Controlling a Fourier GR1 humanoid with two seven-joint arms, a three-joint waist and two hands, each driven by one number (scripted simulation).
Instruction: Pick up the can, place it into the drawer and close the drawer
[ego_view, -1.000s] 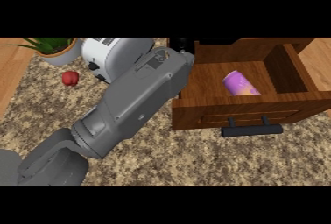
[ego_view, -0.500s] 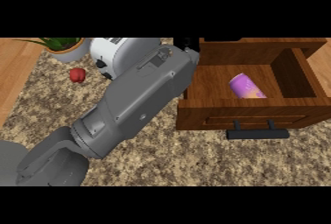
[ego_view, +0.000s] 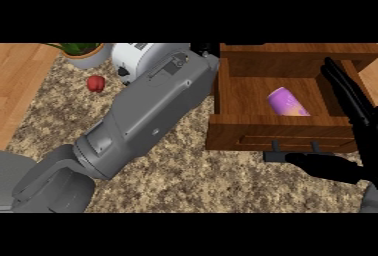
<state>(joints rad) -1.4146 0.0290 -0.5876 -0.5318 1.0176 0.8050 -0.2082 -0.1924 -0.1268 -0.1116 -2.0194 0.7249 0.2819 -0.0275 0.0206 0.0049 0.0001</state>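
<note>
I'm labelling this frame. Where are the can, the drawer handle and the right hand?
can (ego_view: 287, 102), head view, on its purple side.
drawer handle (ego_view: 277, 155), head view, on its dark bar's left end.
right hand (ego_view: 334, 167), head view, on its thumb.

The right hand (ego_view: 347, 145) has come into view at the right edge, where nothing showed a second ago. Its fingers (ego_view: 345, 92) now stretch straight along the drawer's (ego_view: 244, 137) right side, and its thumb sits by the handle (ego_view: 275, 156) at the near front. The view has swung: the drawer and the can (ego_view: 288, 102) in it sit a little further right, and the red pepper (ego_view: 95, 83) and plant pot (ego_view: 87, 56) have slid right too.
</note>
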